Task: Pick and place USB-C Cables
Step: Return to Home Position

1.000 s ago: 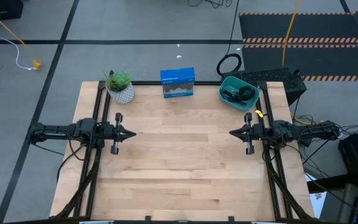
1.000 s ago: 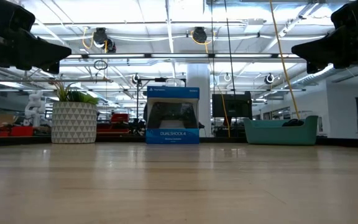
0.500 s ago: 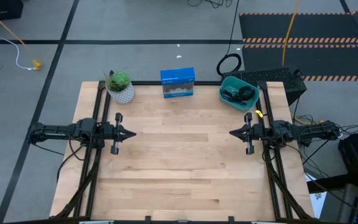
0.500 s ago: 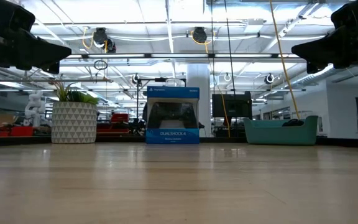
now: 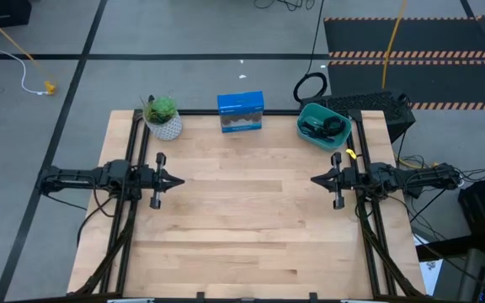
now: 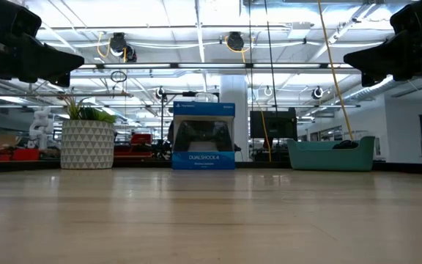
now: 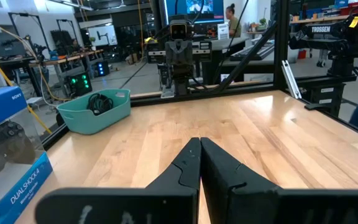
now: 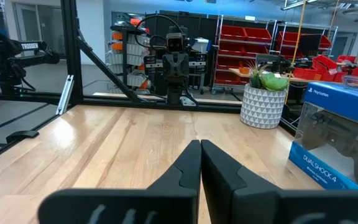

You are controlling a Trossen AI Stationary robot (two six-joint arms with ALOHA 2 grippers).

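The USB-C cables (image 5: 323,128) lie as a dark tangle inside the teal bin (image 5: 301,130) at the far right corner of the counter (image 5: 242,219). The left claw (image 5: 180,179) and right claw (image 5: 313,179) hover at opposite sides, tips facing each other. Each has its fingers pressed together and holds nothing.

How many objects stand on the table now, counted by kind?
Potted plant: 1
Blue controller box: 1
Green bin: 1, holding black cables, too tangled to count
Total: 3
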